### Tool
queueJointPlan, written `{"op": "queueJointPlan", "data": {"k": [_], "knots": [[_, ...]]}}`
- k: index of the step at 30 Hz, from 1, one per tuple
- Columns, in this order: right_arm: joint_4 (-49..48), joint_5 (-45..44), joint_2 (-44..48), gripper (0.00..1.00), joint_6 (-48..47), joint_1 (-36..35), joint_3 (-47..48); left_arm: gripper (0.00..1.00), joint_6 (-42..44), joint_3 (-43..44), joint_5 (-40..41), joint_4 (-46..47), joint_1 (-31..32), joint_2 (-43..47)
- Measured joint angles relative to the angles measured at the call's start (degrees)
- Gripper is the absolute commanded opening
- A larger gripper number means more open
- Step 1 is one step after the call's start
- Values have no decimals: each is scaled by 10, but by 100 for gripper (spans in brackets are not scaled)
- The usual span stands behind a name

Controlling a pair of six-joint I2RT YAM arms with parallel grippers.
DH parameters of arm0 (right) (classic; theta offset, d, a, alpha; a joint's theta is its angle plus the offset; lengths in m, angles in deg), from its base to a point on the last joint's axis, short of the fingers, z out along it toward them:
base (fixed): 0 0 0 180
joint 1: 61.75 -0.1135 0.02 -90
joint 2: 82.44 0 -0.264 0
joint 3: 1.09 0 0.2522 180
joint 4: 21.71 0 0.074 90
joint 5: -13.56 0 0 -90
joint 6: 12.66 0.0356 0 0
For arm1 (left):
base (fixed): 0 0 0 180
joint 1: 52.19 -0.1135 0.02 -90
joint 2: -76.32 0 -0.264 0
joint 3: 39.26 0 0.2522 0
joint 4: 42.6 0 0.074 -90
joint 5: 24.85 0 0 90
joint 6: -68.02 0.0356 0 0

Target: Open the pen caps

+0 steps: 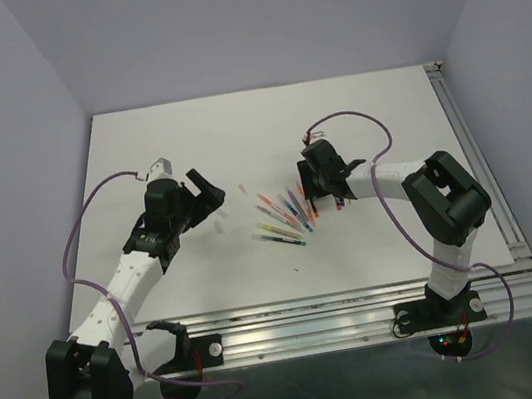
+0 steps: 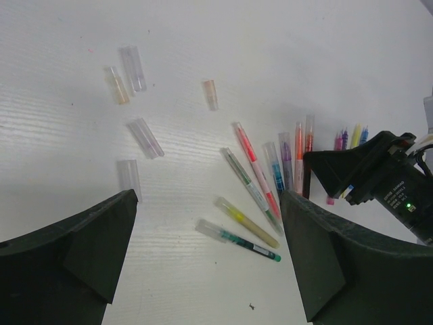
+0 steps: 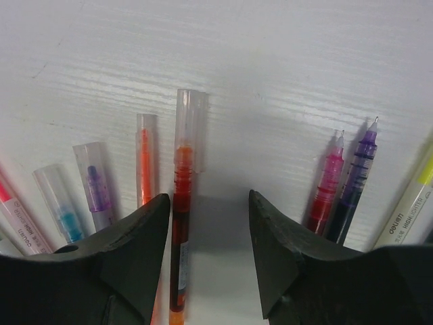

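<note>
Several pens (image 1: 284,219) lie fanned out on the white table between my arms. Loose pen caps (image 2: 133,68), short clear tubes, are scattered at upper left in the left wrist view, another one (image 2: 146,137) nearer. My left gripper (image 2: 206,230) hangs open above the table, with a capped green pen (image 2: 238,240) and a capped yellow pen (image 2: 247,222) below it. My right gripper (image 3: 208,203) is open, low over the table. A red pen (image 3: 181,203) with its clear cap (image 3: 189,118) on lies just inside the left finger (image 3: 135,237), apart from the other finger.
An orange pen (image 3: 146,156), a purple capped pen (image 3: 95,186) and a blue capped pen (image 3: 59,203) lie left of the red one. Uncapped pink (image 3: 328,183) and purple (image 3: 358,169) pens and a yellow highlighter (image 3: 413,203) lie to its right. The table's metal rail (image 1: 365,310) runs along the near edge.
</note>
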Motion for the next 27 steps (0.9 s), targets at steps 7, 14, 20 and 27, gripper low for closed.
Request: {"op": "queueJointPlan", "data": {"k": [7,14,20,27], "knots": [[-1,-33,-4,42,9,-19,-1,99,0,-4,0,2,0,0],[-8,-105,-4,33,54,-76,-16,99,0,-4,0,2,0,0],[-35,-133,1,20,101,-90,-40,99,0,-4,0,2,0,0],[-59,-140,10,6,126,-90,-61,99,0,-4,-1,2,0,0]]}}
